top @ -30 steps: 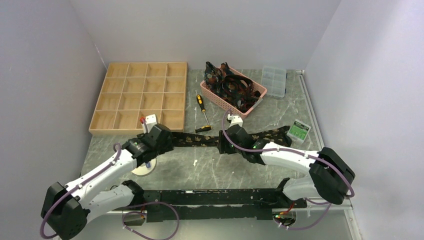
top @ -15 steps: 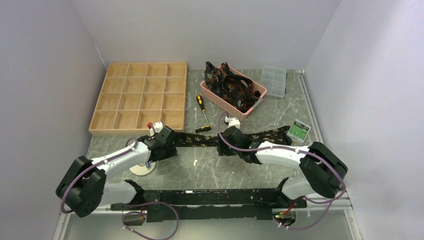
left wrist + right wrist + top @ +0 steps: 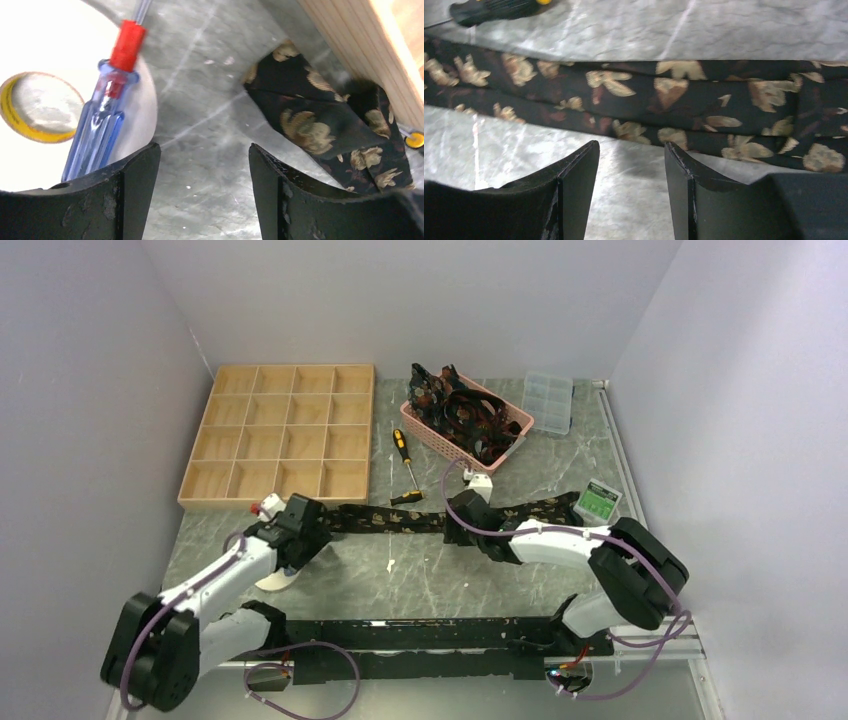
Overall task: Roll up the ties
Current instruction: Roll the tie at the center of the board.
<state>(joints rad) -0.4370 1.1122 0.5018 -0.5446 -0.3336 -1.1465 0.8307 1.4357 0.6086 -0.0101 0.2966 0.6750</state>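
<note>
One of the ties, black with tan-gold leaves, lies stretched flat across the table from left to right. My left gripper stands open at its left end. In the left wrist view that folded end lies up and right of the left gripper, with bare table between the fingers. My right gripper is open over the tie's middle. In the right wrist view the fabric runs just beyond the right gripper, untouched. More ties fill a pink basket.
A wooden compartment tray sits at back left, its edge close to the tie's end. A yellow-black screwdriver, a clear plastic box and a green card lie around. A blue-red screwdriver rests on a white tape roll.
My left arm has swung and its gripper has turned near the tie's left end, jaws narrowing slightly. The right gripper has barely shifted.
</note>
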